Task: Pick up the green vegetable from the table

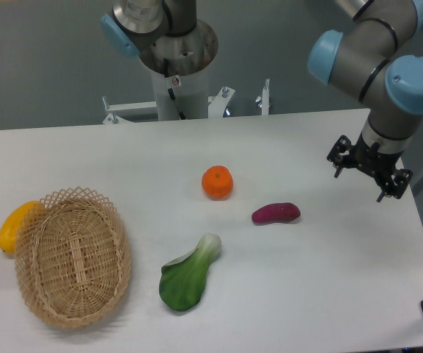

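Note:
The green vegetable (187, 273) lies flat on the white table (329, 294), front of centre. Its dark-green leaf points toward the front edge and its pale stem toward the back right. My gripper (360, 184) hangs over the right side of the table, well to the right of and behind the vegetable. Its black fingers are spread apart with nothing between them, and it touches nothing.
An orange (218, 182) sits behind the vegetable and a purple oblong vegetable (276, 213) lies to its right. A wicker basket (73, 256) rests at the front left, with a yellow fruit (14, 225) against its left rim. The arm's base column (178, 66) stands behind the table.

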